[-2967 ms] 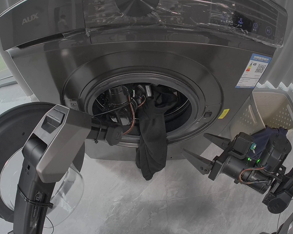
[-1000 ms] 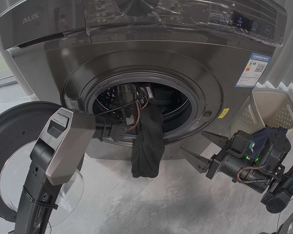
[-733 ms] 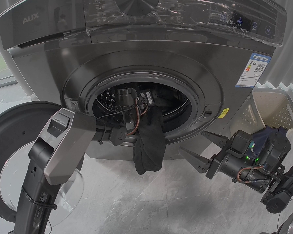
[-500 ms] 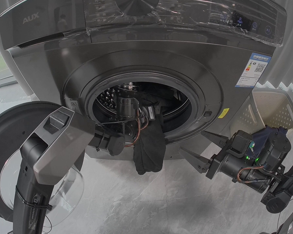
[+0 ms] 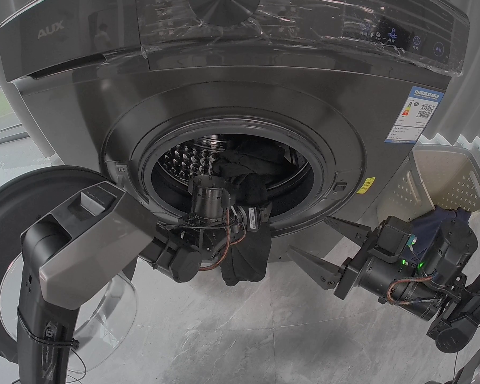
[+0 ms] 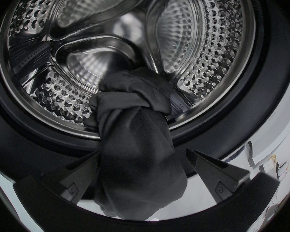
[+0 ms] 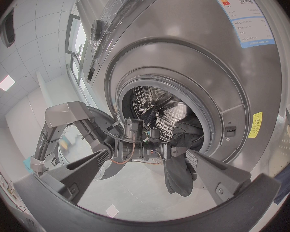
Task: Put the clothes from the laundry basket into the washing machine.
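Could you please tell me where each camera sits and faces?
Head view: robot's head, looking down at the washing machine; both arms show.
Left wrist view: behind the left pincer, facing into the drum.
Right wrist view: behind the right pincer, facing the machine's front; left arm shows.
Shared: all three show the black garment.

Black garment, grey washing machine, perforated silver drum, cream laundry basket, possibly navy cloth

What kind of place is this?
Probably a laundry room: a front-loading washing machine with its door open, a laundry basket beside it, and a black garment hanging from its opening.
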### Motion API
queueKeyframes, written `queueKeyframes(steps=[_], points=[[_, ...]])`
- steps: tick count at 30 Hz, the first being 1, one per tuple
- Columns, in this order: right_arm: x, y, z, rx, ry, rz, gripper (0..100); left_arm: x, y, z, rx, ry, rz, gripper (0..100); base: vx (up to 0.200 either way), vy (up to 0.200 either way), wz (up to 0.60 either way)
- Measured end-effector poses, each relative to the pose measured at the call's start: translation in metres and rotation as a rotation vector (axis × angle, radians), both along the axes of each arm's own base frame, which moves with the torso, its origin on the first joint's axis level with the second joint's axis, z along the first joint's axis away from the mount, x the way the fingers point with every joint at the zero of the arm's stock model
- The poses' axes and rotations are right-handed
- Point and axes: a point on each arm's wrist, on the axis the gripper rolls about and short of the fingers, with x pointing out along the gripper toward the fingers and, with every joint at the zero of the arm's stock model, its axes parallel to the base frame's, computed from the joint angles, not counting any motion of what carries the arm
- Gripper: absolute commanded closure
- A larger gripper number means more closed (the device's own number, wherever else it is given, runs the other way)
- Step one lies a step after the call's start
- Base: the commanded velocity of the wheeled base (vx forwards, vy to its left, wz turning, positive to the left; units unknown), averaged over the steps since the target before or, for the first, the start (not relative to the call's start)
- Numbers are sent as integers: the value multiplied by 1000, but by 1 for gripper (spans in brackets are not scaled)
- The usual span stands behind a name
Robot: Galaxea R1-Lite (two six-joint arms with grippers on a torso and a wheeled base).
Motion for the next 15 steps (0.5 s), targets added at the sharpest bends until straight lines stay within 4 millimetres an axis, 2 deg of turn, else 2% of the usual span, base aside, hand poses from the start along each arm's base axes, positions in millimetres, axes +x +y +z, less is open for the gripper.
queueKeyframes(steps=[1,8,12,15], points=[[0,0,0,0,0,0,0,0,-1,-3,1,0,-2,100,0,0,0],[0,0,0,1,-1,1,0,7,-3,-15,12,-8,1,100,0,0,0],[0,0,1,2,-2,2,0,13,-5,-9,-8,-37,7,100,0,0,0],[0,0,1,2,-2,2,0,21,-5,2,-43,-87,23,100,0,0,0]])
